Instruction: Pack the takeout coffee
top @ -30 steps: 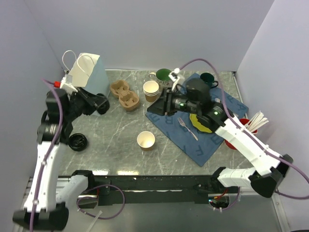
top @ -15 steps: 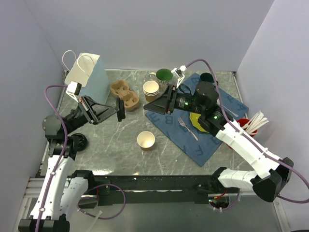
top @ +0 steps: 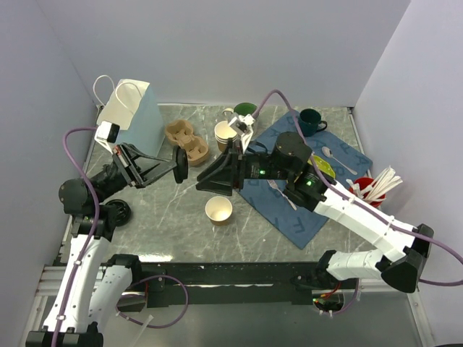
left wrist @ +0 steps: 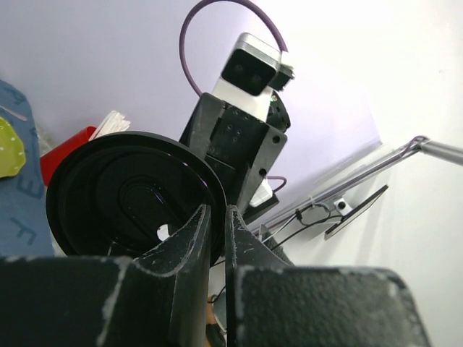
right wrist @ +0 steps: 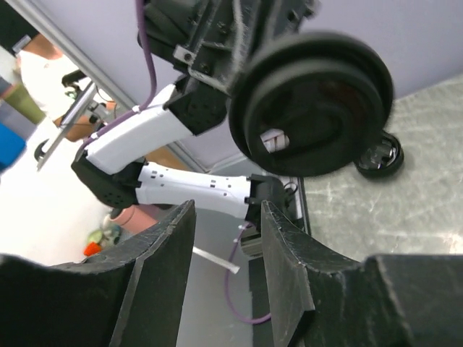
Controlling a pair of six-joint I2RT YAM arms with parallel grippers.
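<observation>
Brown kraft cup (top: 218, 210) stands upright on the grey marble desk (top: 166, 224), open top, white inside, no lid on it. The black lid (top: 181, 165) is held on edge in the air, up and left of the cup, pinched by the left gripper (top: 176, 167). The right gripper (top: 205, 181) hangs just behind the cup, pointing at the lid, fingers spread, holding nothing. A second lid (top: 116, 212) lies flat on the desk, left of the cup. A stack of cups (top: 226, 134) and a pulp carrier (top: 187, 142) sit behind the cup. The blue mat (top: 304, 217) lies right of the cup.

Left wrist: the left gripper (left wrist: 217, 217) has its fingers (left wrist: 184, 246) nearly together, clamped on the rim of the black lid (left wrist: 123, 195), lid face toward the camera. The right arm's wrist is behind the lid.

Right wrist: the right gripper (right wrist: 224, 238) has its fingers (right wrist: 163, 253) wide apart with nothing between them. The black lid (right wrist: 311, 101) is ahead of them, apart from them, in the left gripper. The second lid (right wrist: 380, 155) lies on the desk beyond.
</observation>
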